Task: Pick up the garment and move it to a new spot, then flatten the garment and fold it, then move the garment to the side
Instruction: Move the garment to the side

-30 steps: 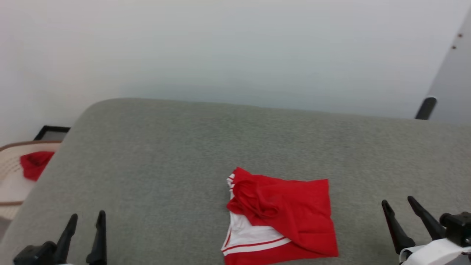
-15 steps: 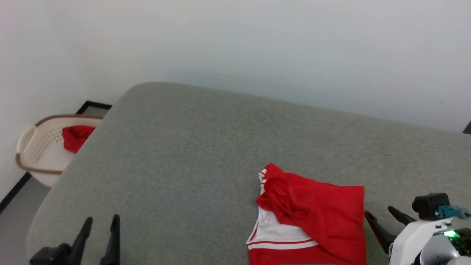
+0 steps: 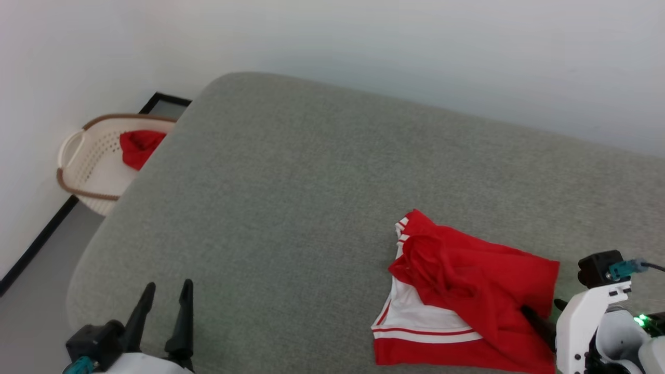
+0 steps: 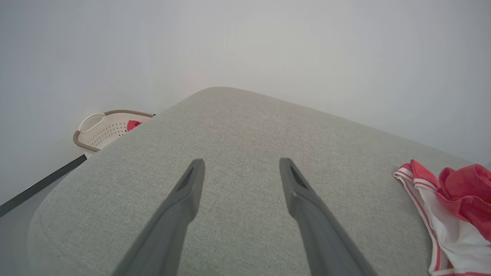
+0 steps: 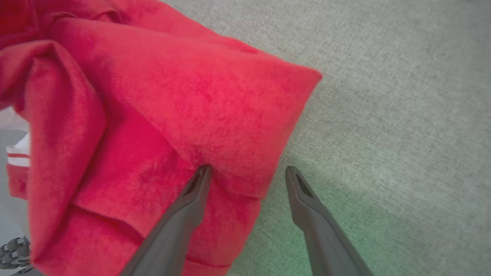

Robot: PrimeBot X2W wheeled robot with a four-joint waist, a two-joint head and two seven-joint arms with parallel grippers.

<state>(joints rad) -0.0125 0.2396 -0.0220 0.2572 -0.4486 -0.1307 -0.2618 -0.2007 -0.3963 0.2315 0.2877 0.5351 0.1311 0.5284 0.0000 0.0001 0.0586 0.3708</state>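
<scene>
here the garment [image 3: 467, 291] lies on the near right part of the grey cushion [image 3: 291, 176], right at the right gripper [image 5: 247, 170]. that gripper's two fingers stand spread and straddle the garment's right edge. in the right wrist view one tip rests on the red fabric just inside the edge, where it dimples a little, and the other is over bare cushion just beside it. they pinch nothing. the left gripper [image 4: 241, 163] is well apart from the garment, at the cushion's near left, fingers likewise spread with bare grey fabric between them.

the right arm comes in from the lower right of the head view, its white wrist angled so the dark fingers point leftward onto the garment's near right corner. a dark block with a teal plug sits on the wrist. the left arm points its fingers up that view.

the garment is folded into a rough rectangle, with a rumpled red layer on top and a white panel with red stripes showing under it at the near left. its weave looks soft and slightly fuzzy. the cushion is woven grey with rounded corners. beyond its far left corner a cream perforated basket [image 3: 91, 166] with a brown rim holds a small red cloth [image 3: 137, 148].
</scene>
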